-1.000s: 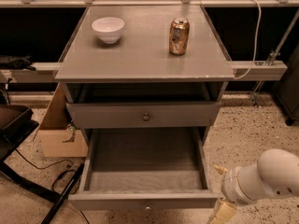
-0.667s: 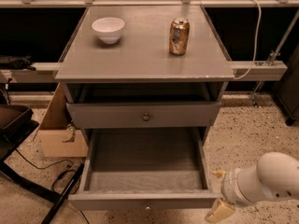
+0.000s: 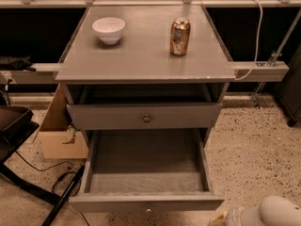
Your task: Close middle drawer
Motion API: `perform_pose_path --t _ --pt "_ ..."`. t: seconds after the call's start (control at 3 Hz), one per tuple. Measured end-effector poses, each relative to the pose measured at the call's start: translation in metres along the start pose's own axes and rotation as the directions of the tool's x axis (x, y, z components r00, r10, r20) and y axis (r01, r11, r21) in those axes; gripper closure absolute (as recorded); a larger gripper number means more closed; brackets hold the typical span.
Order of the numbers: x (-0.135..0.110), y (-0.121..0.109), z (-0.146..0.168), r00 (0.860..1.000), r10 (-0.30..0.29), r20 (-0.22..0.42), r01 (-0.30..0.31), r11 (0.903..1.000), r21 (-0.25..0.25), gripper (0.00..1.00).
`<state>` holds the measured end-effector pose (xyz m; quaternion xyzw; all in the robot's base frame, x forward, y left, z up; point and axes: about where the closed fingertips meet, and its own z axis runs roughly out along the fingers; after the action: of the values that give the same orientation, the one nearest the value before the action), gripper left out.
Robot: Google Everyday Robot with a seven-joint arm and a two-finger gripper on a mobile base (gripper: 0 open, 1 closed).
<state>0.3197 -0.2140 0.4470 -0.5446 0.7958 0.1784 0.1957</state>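
Note:
The middle drawer (image 3: pixel 146 202) is a grey drawer with a low flat front and a small round knob (image 3: pixel 148 208). It is pulled far out from the grey cabinet, and its deep box (image 3: pixel 146 161) is empty. Above it, the taller-fronted drawer (image 3: pixel 143 117) with a darker knob stands slightly out. The lowest drawer is hidden. My gripper (image 3: pixel 218 220) is at the bottom edge, just right of the open drawer's front right corner and mostly cut off. The white arm (image 3: pixel 277 213) is behind it.
A white bowl (image 3: pixel 109 28) and a copper-coloured can (image 3: pixel 180 36) stand on the cabinet top (image 3: pixel 146 55). A cardboard box (image 3: pixel 59 135) and black chair legs with cables (image 3: pixel 28 173) are on the left. Speckled floor (image 3: pixel 254 145) lies to the right. A white cable (image 3: pixel 257 32) hangs at the back right.
The arm and gripper have dropped lower and slightly right, so less of them shows at the bottom edge. The drawers have not moved.

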Motion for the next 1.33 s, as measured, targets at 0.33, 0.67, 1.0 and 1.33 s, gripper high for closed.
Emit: perform_pose_path --t 0.33,0.67,1.0,1.33 --pt "0.023 -0.004 0.052 0.998 -0.002 0.065 0.003 0.9999 -0.011 0.88" --pt "0.022 -0.024 0.107 0.988 -0.013 0.155 0.017 0.9996 -0.022 1.0" --pt "0.008 -0.044 0.156 0.96 -0.013 0.281 0.017 0.9998 -0.012 1.0" --pt "-0.005 -0.055 0.17 0.935 -0.023 0.353 0.02 0.9997 0.012 1.0"
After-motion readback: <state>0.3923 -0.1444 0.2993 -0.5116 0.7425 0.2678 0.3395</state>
